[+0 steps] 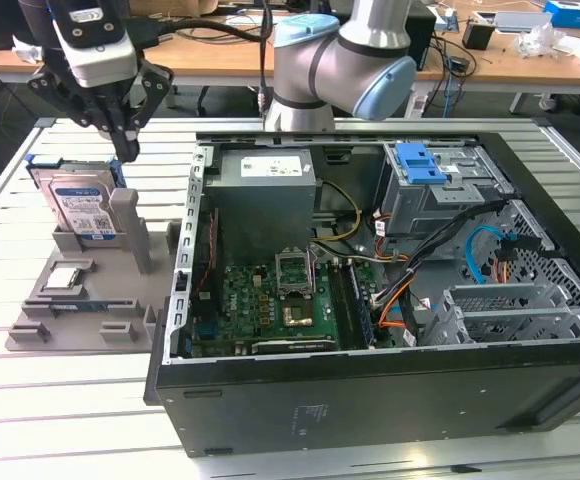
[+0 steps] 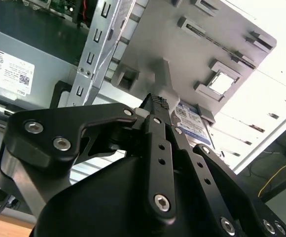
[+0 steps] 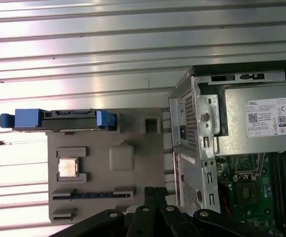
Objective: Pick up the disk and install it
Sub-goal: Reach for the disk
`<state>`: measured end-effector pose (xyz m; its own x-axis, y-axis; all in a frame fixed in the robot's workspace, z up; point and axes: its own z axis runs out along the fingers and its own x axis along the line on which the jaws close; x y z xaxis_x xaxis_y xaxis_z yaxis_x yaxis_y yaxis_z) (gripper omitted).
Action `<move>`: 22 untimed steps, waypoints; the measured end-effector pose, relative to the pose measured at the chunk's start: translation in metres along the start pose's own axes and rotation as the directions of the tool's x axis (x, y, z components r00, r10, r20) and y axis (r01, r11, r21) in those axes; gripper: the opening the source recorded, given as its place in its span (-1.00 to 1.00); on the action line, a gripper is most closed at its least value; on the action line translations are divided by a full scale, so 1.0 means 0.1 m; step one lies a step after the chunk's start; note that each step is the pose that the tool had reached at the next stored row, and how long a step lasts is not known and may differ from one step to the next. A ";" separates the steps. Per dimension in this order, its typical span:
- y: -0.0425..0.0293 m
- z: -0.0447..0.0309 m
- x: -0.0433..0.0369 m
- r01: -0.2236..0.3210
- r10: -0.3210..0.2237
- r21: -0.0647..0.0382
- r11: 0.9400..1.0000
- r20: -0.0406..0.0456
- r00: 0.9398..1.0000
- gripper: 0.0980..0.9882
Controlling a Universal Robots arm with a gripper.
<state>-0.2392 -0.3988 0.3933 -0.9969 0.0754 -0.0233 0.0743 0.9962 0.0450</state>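
Spreading beneath everything is a slatted metal tabletop [image 1: 30, 400]. The biggest thing on it is an open black computer case [image 1: 370, 400], lying on its side. It sits well off from the end effector [image 1: 127, 150] toward the exterior view's right. Its green circuit board [image 1: 260, 300], grey power box [image 1: 265, 200] and blue-topped grey drive bay [image 1: 420, 165] are exposed. Behind the case rises the grey and pale-blue robot arm [image 1: 340, 60].

Below the end effector, just beside the case, a flat grey holder [image 1: 120, 300] lies on the tabletop. An upright grey post [image 1: 130, 225] stands on it, almost straight under the fingertips.

The disk [image 1: 80, 205] stands on edge in a slot of that holder, leaning back a little, its white-and-blue label facing out. It is just below the end effector and a little to the exterior view's left of it, and nothing touches it. In the first wrist view it shows edge-on [image 3: 66, 118], with blue rails at both ends. In the second wrist view its label [image 2: 192, 121] peeks out past the black linkage.

The end effector hangs in the air above post and disk. Its two black fingers [image 3: 149, 197] are pressed together with nothing between them.

Smallest is a square silver chip [image 1: 62, 280], seated in a recess of the holder, farther from the end effector than the disk.
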 end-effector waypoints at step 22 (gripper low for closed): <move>-0.036 -0.012 0.477 0.000 0.000 0.000 1.000 0.000 1.000 -0.98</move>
<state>-0.2870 -0.3989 0.3932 -0.9969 0.0753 -0.0234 0.0742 0.9962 0.0451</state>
